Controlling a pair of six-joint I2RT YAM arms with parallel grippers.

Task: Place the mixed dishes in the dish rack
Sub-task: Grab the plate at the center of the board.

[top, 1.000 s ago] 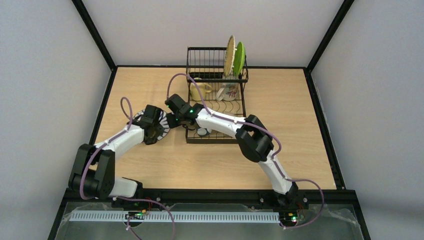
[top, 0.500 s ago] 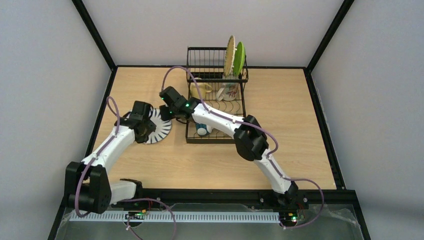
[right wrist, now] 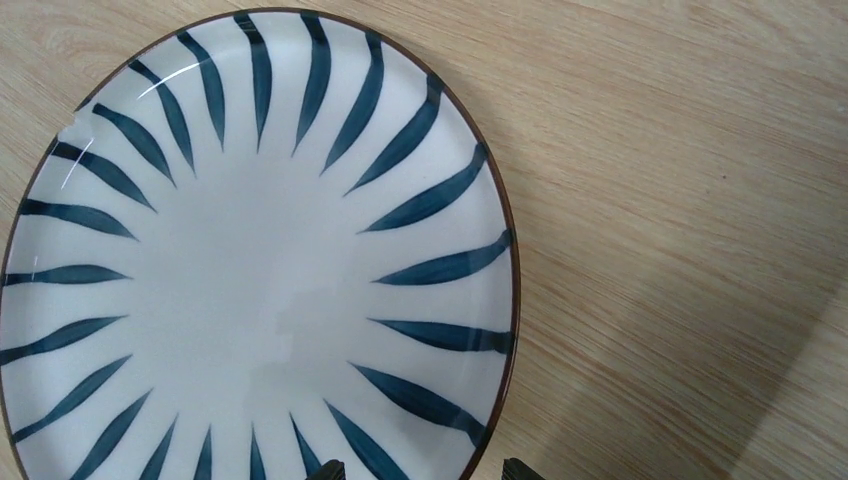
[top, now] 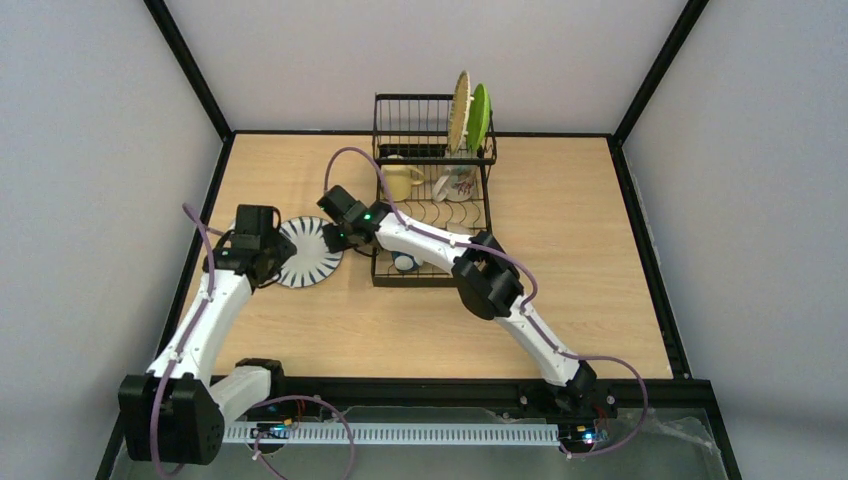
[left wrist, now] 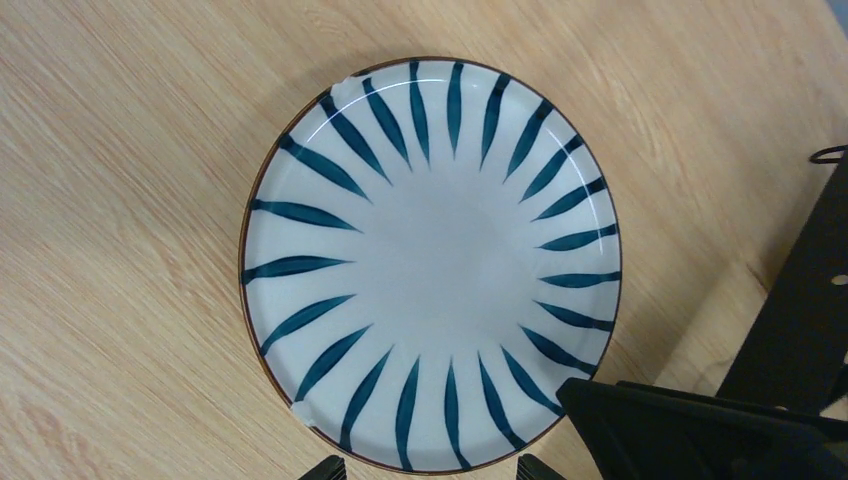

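1. We see the striped plate (top: 308, 252) lying flat on the wooden table (top: 570, 230), its white face with dark blue radiating stripes turned up. It is just left of the dish rack (top: 415, 120) and apart from it.
2. The left gripper (left wrist: 428, 468) is at the plate's left side in the overhead view. In its wrist view only the two fingertips show, at the bottom edge. They are set wide apart with the plate's near rim under the gap, and they grip nothing.
3. The right gripper (right wrist: 420, 468) is at the plate's right edge, on the rack side. Its fingertips also stand wide apart over the rim and hold nothing.
4. We cannot tell whether the right gripper touches the plate; the left one does not.
5. In the rack's taller far section, the tan woven plate (top: 460, 110) and the lime green plate (top: 480, 117) stand upright side by side.
6. The pale yellow mug (top: 400, 181) sits in the slotted base beside a white patterned mug (top: 458, 183).
7. A blue bowl (top: 405, 262) sits at the rack's near end, partly hidden by the right arm (top: 440, 243).
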